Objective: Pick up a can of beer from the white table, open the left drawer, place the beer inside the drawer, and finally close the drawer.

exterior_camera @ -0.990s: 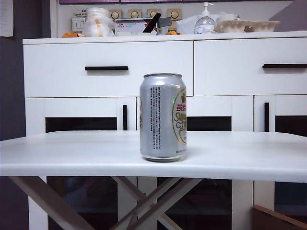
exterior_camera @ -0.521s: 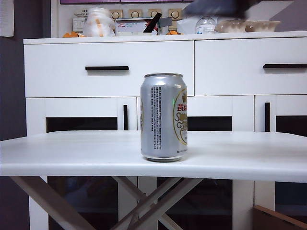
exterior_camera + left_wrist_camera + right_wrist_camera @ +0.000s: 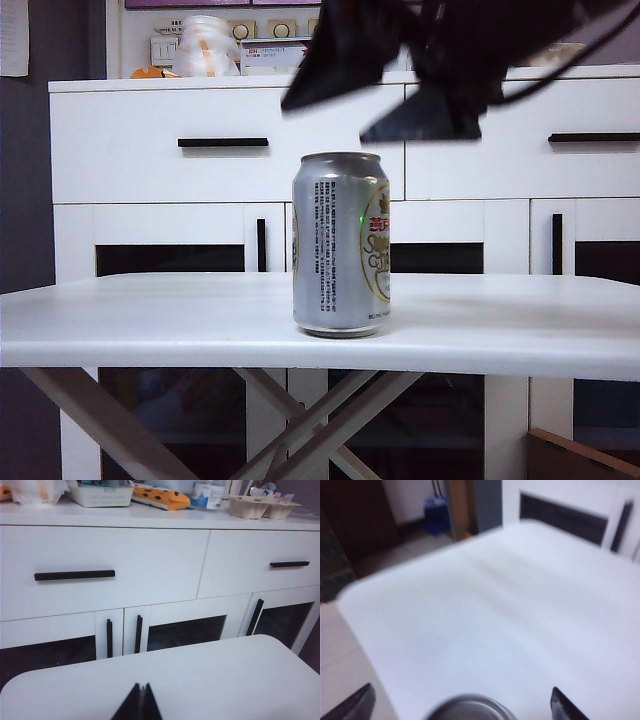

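While the can [image 3: 340,245] is standing upright at the centre of the exterior view, its long axis vertical, on the table [image 3: 130,325], the right gripper [image 3: 395,95] is hanging directly above it as a dark blurred shape in the upper middle. Its jaws are spread wide and holding nothing. In the right wrist view the can's rim [image 3: 470,709] is sitting between the two fingertips [image 3: 565,707], so that arm is the nearer. The left gripper [image 3: 140,702] is pinched together, empty, over the table's near edge, facing the left drawer [image 3: 100,570].
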Motion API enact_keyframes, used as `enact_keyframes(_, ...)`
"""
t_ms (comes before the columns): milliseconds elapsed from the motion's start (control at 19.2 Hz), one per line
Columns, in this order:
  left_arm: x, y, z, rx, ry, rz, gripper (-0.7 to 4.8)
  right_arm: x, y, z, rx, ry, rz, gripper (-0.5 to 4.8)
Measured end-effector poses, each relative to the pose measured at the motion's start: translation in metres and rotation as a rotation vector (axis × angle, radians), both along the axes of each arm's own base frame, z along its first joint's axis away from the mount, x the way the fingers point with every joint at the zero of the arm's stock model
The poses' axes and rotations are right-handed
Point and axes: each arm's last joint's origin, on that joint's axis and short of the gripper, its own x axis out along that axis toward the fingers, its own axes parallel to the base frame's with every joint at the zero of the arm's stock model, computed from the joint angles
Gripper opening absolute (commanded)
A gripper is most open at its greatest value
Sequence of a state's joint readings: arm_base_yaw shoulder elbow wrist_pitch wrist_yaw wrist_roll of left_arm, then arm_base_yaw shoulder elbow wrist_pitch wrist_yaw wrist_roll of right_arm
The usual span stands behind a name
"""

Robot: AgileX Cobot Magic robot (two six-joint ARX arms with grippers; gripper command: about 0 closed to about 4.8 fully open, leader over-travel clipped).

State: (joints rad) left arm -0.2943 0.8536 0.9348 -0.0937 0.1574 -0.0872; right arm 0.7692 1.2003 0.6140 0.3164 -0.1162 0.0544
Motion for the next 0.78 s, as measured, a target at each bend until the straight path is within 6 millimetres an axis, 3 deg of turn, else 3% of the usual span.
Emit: enact_keyframes(781, 0.000, 0.000, 0.000, 0.044, -0.021, 0.003, -0.06, 0.018, 0.017, -0.050, -0.158, 0.089, 0.013, 4.79)
